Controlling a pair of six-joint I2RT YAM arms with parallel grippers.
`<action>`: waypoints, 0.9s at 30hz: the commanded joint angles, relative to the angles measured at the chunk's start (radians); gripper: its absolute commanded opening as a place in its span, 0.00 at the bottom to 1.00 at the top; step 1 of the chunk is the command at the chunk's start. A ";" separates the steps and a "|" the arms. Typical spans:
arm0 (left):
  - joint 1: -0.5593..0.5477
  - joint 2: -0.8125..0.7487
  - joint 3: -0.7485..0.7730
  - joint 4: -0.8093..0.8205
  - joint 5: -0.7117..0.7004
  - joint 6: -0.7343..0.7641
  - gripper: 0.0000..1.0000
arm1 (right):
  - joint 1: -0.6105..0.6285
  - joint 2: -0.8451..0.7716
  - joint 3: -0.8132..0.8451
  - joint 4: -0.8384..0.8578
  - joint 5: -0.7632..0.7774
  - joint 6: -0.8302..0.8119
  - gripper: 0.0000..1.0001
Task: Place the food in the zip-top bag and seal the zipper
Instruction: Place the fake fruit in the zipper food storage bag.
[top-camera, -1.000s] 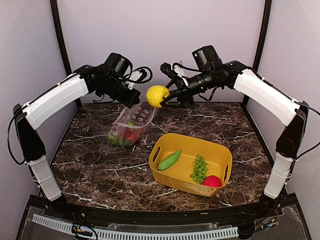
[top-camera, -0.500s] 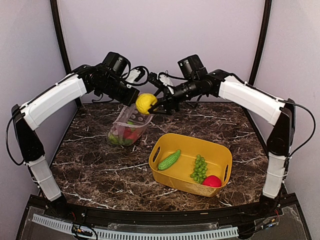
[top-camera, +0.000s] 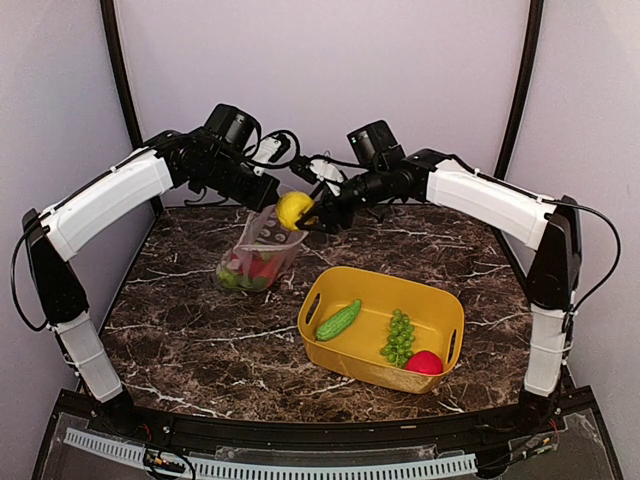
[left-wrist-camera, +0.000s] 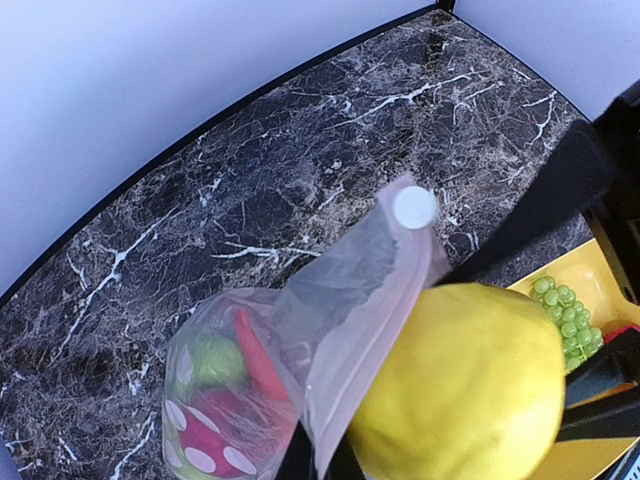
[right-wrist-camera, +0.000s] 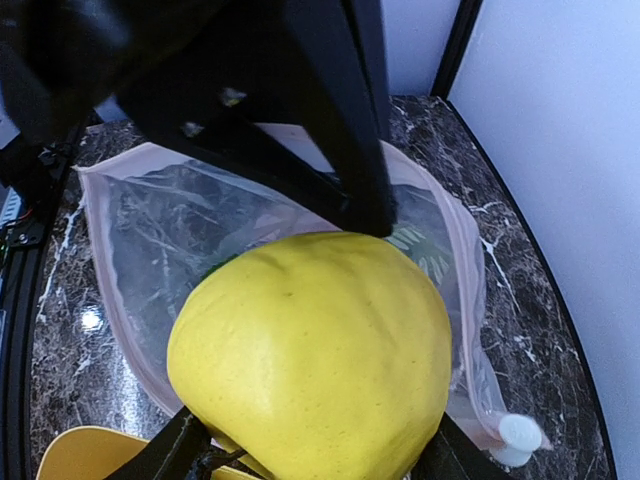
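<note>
Nearer the zip-top bag (top-camera: 262, 248) pinched by the left end effector (top-camera: 270, 204), the right end effector (top-camera: 303, 216) now pinches the lemon (top-camera: 293, 208).

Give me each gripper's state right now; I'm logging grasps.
Left gripper: shut on the zip-top bag at its mouth edge, holding it up.
Right gripper: shut on the lemon, at the bag's mouth.

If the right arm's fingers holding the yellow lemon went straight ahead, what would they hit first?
Most likely the open mouth of the clear dotted plastic bag, directly beyond the yellow toy lemon held in the fingers of the right gripper. Depth is hard to judge.
</note>
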 joint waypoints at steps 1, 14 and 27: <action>-0.004 -0.050 -0.020 0.021 0.012 -0.009 0.01 | 0.010 0.053 0.053 0.041 0.187 0.060 0.56; 0.008 -0.071 -0.081 0.091 0.075 -0.022 0.01 | 0.043 -0.015 0.046 0.052 0.226 0.053 0.77; 0.030 -0.065 -0.092 0.107 0.089 -0.047 0.01 | 0.042 -0.097 0.017 -0.003 0.157 -0.081 0.71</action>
